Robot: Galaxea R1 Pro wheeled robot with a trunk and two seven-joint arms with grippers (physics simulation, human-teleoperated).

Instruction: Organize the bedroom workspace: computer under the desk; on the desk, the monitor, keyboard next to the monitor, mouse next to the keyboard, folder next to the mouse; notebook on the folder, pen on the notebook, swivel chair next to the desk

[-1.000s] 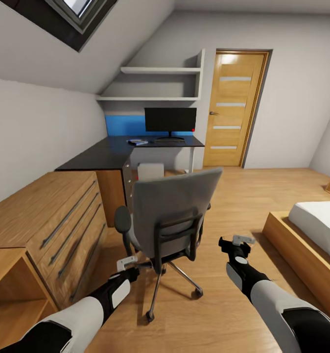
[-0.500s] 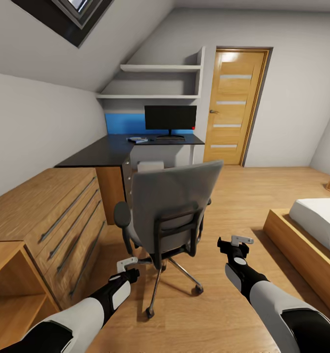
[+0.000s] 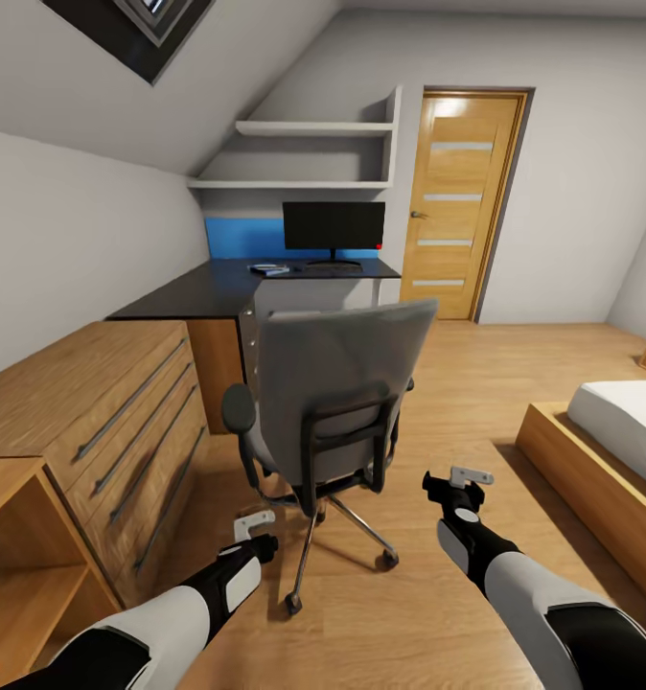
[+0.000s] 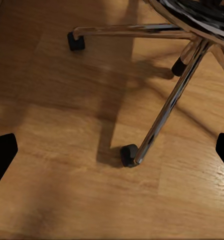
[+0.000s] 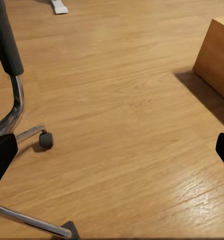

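Fingers [image 4: 2,152] apart, swivel chair [image 3: 333,383] base just ahead, untouched

The head camera looked forward and down from high over both arms, taking in the swivel chair [image 3: 333,402] close ahead and the desk [image 3: 237,287] well beyond it. The left wrist camera faced steeply down at the floor [image 4: 52,125], close to the chair's chrome legs and casters. The right wrist camera looked lower across the floor beside that chair base, which all three views shared
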